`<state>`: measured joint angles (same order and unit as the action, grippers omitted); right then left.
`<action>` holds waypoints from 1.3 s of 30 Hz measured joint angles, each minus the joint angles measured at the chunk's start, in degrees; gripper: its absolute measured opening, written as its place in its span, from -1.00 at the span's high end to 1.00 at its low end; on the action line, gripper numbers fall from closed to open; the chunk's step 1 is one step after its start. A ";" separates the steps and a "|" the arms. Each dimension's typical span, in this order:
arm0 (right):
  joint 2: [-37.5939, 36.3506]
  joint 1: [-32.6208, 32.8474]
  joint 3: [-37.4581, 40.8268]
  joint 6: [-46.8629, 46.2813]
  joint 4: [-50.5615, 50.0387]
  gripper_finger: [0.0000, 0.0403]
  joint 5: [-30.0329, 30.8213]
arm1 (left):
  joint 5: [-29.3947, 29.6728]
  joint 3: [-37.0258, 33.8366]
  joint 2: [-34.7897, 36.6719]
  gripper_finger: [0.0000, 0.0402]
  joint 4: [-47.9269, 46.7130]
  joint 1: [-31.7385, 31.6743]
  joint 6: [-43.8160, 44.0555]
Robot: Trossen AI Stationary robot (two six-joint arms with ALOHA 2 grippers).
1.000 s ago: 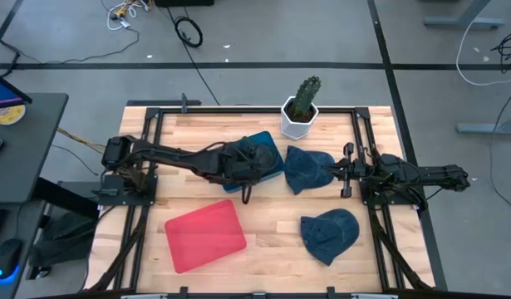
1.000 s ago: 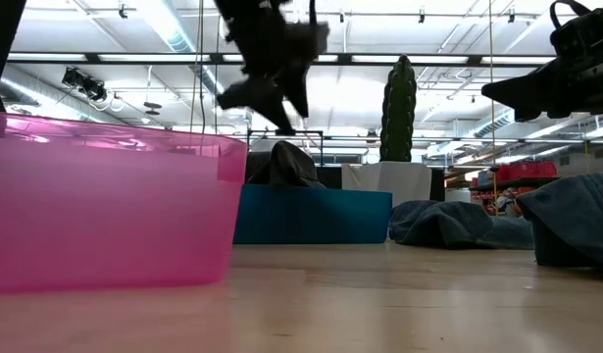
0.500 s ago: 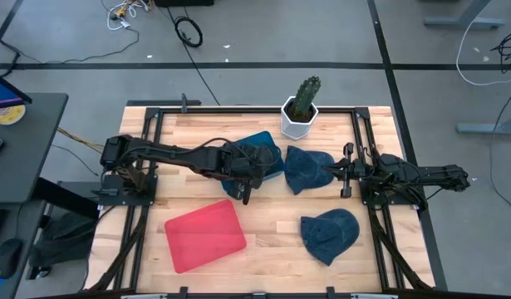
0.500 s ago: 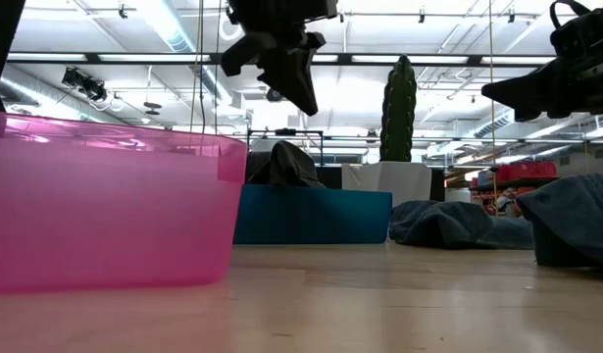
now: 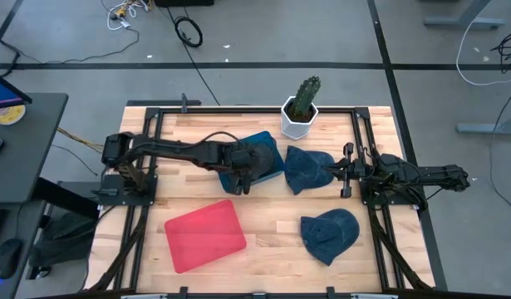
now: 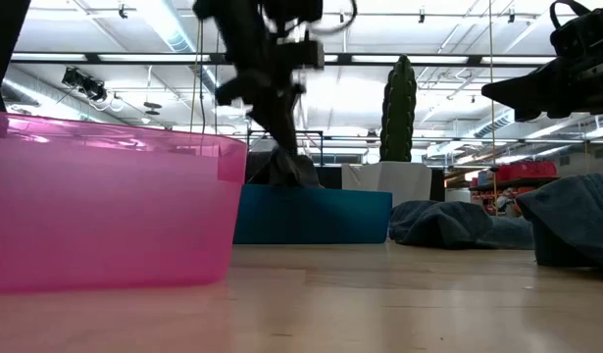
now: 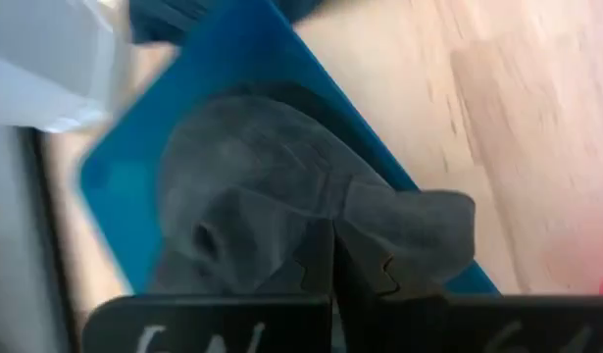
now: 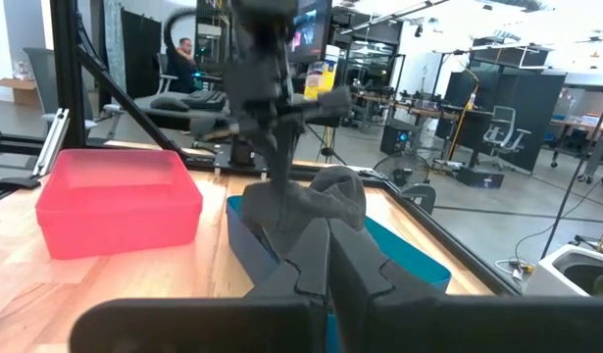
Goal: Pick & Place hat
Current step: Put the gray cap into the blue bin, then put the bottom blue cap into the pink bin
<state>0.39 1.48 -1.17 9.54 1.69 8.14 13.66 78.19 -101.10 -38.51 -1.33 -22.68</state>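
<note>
One dark hat (image 5: 257,154) lies in the blue bin (image 5: 272,166) beside the cactus pot (image 5: 298,121); the left gripper (image 5: 246,174) is clenched on its crown there. Two more hats (image 5: 307,169) (image 5: 330,233) lie right of the bin, near the shut, empty right gripper (image 5: 342,173).

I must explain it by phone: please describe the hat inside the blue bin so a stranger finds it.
Find the potted cactus at the table's far edge. Just left of it sits the blue bin; the dark grey hat lies inside, the only hat in a container.
</note>
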 joint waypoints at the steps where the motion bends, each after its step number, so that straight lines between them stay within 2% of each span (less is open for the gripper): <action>1: -0.01 0.00 0.00 -0.02 0.00 0.96 -0.02 | -1.43 -1.52 -0.13 0.99 1.31 -0.48 0.03; 4: -0.01 0.02 0.00 0.00 0.00 0.96 -0.02 | -4.11 -6.27 -0.24 0.99 5.85 -1.58 0.97; 13: -0.01 0.01 0.00 0.00 0.00 0.96 -0.01 | -4.18 -15.68 -0.17 0.99 13.55 -2.49 4.46; 19: -0.01 0.02 0.00 0.00 0.00 0.96 -0.01 | -3.80 -17.00 -0.17 0.99 15.46 -2.26 5.15; 28: 0.00 0.00 0.00 0.00 0.00 0.96 -0.02 | 1.70 -10.41 -0.15 0.92 12.74 0.05 3.72; 35: -0.01 0.01 0.00 0.00 0.00 0.96 -0.01 | 2.40 -3.15 -0.13 0.88 5.10 1.92 4.31; 39: -0.01 0.02 0.00 -0.02 0.00 0.96 0.00 | 2.47 -0.76 -0.11 0.88 4.38 2.01 6.27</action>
<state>0.38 1.49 -1.17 9.52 1.69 8.14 16.13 77.43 -101.21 -34.12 0.68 -16.41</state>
